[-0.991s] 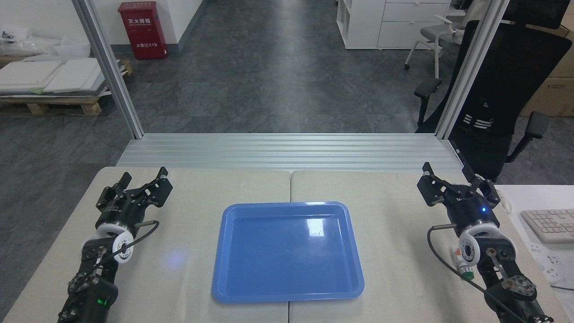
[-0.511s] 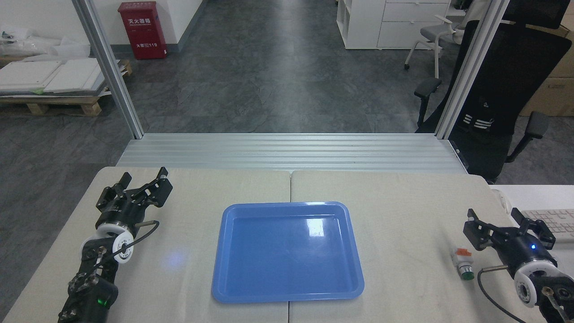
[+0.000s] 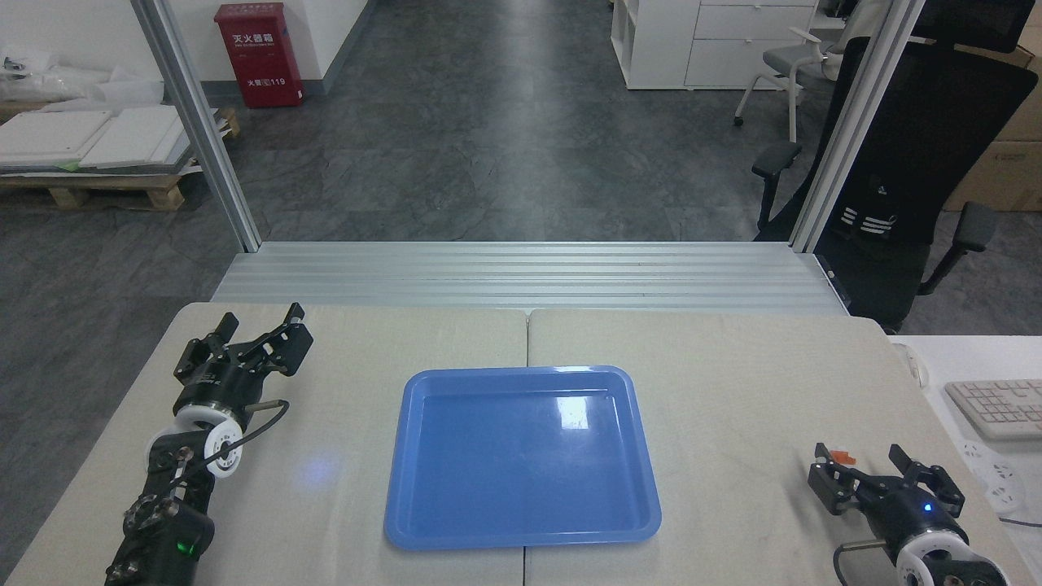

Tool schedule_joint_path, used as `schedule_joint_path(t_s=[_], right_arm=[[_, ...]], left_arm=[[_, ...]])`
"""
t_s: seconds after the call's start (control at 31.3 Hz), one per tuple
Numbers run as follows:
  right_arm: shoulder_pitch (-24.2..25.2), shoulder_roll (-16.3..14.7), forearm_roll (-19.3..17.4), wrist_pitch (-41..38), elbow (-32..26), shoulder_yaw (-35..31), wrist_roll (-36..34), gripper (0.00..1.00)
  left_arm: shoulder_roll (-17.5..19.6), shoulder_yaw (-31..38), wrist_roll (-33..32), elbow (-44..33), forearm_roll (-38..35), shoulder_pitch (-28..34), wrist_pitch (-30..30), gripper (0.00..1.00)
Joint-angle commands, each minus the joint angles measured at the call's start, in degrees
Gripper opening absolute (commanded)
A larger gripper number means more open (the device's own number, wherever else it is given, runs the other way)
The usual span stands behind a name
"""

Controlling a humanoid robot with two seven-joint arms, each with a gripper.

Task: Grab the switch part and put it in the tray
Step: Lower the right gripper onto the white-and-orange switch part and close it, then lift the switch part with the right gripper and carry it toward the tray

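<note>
Surface (image 3: 733, 391) of pale cloth carries my left hand (image 3: 244, 338) at its far left, fingers spread and holding nothing. In the middle lies the tray (image 3: 521, 533), blue and bare inside. Near the right front corner my right hand (image 3: 883, 472) stands spread over the switch part (image 3: 840, 458), only its orange end showing beside one finger.

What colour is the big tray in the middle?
The tray is glossy blue, seen best in the head view.
</note>
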Motion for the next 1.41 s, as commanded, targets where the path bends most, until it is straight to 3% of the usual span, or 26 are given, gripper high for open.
schedule_joint_path(t_s=[0.0, 0.29, 0.48, 0.58, 0.7, 0.74, 0.86, 1.09, 1.37], right_arm=[[-0.16, 2.73, 0.12, -0.02, 0.22, -0.11, -0.19, 0.98], [-0.25, 2.56, 3.11, 2.18, 3.64, 0.42, 0.33, 0.98], [-0.33, 2.65, 3.20, 2.18, 3.64, 0.59, 0.33, 0.95], [-0.33, 3.35, 4.69, 2.44, 3.56, 1.99, 1.47, 0.80], [-0.33, 4.32, 7.59, 4.37, 3.38, 2.61, 4.99, 0.39], [-0.25, 4.32, 7.68, 4.46, 3.38, 2.62, 4.99, 0.33], [-0.33, 4.41, 7.68, 4.81, 3.38, 2.62, 4.99, 0.24], [-1.47, 4.58, 6.72, 6.75, -0.12, 1.21, 3.50, 0.22], [-7.62, 11.51, 5.92, 5.70, -12.17, -0.55, 1.39, 0.22]], left_arm=[[0.00, 0.00, 0.01, 0.00, 0.00, 0.01, -0.01, 1.00], [0.00, 0.00, 0.01, 0.00, 0.00, 0.01, -0.01, 1.00], [0.00, 0.00, 0.01, 0.00, 0.00, 0.01, -0.01, 1.00], [0.00, 0.00, 0.01, 0.00, 0.00, 0.01, -0.01, 1.00], [0.00, 0.00, 0.01, 0.00, 0.00, 0.01, -0.01, 1.00], [0.00, 0.00, 0.01, 0.00, 0.00, 0.01, -0.10, 1.00], [0.00, 0.00, 0.01, 0.00, 0.00, 0.01, -0.10, 1.00], [0.00, 0.00, 0.01, 0.00, 0.00, 0.01, -0.10, 1.00], [0.00, 0.00, 0.01, 0.00, 0.00, 0.01, -0.10, 1.00]])
